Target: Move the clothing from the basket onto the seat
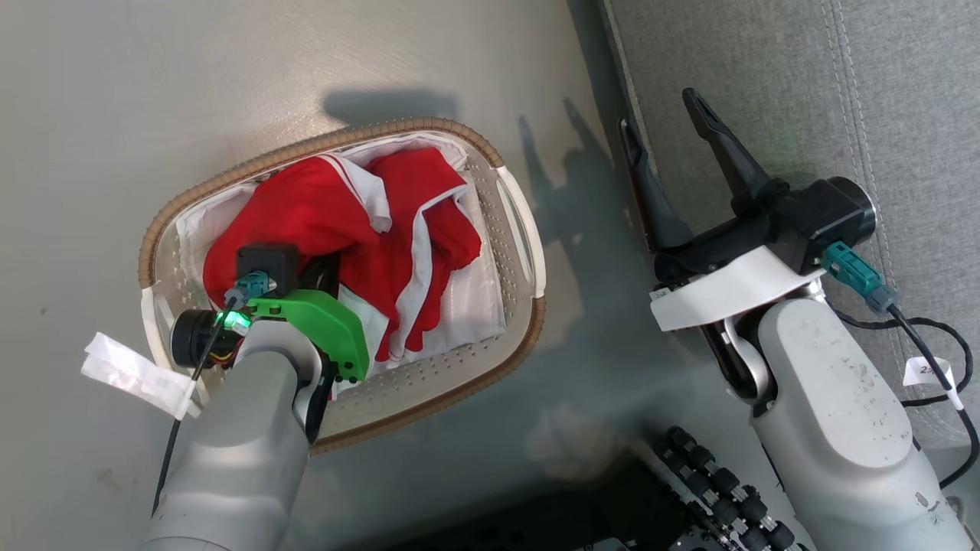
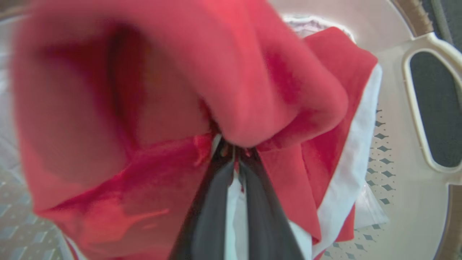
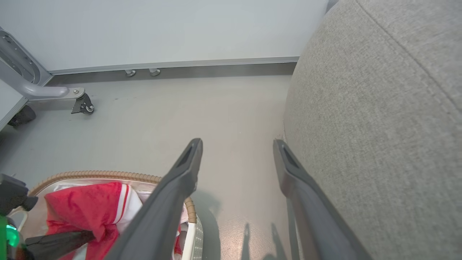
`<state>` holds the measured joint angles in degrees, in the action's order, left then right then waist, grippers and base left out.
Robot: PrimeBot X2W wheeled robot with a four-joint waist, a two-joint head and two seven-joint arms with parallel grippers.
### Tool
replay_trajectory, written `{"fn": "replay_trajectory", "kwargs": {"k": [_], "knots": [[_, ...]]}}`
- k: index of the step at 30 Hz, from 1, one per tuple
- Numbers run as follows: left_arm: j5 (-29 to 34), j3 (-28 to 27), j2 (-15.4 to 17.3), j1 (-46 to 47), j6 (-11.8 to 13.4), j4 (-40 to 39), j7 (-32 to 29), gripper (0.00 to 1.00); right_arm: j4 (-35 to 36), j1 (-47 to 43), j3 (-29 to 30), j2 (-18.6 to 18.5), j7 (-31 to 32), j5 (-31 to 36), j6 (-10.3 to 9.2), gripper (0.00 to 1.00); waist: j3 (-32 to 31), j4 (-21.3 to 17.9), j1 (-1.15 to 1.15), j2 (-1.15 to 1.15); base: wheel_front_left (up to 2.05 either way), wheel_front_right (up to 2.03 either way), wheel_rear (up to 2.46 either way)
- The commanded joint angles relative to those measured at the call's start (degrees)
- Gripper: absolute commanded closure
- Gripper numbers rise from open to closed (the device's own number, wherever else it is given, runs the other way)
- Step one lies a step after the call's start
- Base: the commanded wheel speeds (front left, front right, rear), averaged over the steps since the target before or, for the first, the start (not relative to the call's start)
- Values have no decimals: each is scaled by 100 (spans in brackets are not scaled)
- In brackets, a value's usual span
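One fold of the clothing point(image 1: 321, 214) is pinched in the shut left claw point(image 2: 234, 151) down in the basket point(image 1: 523, 229), while the right claw point(image 1: 658, 111) gapes empty beside the seat point(image 1: 766, 76), so the grasp seems made and the next move should be a lift clear of the basket and across to the seat.

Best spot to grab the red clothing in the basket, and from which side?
Probably grip a raised fold of the clothing, coming straight down from above: it lies bunched in the basket, whose walls block the sides. The left hand is shut on such a fold.
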<state>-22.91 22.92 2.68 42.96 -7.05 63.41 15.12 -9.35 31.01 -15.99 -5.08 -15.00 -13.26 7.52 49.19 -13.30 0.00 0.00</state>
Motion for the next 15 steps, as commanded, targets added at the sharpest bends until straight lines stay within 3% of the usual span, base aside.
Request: {"fn": "replay_trajectory", "kwargs": {"k": [1, 15], "knots": [[-59, 13, 40, 30, -11, 19, 5, 100, -40, 10, 18, -13, -25, -51, -6, 0, -67, 7, 0, 0, 0, 0, 0], [-458, 265, 35, -995, -53, -484, 5, 100, -379, -360, 15, -41, -25, -76, -6, 0, -1356, 224, 0, 0, 0, 0, 0]]}}
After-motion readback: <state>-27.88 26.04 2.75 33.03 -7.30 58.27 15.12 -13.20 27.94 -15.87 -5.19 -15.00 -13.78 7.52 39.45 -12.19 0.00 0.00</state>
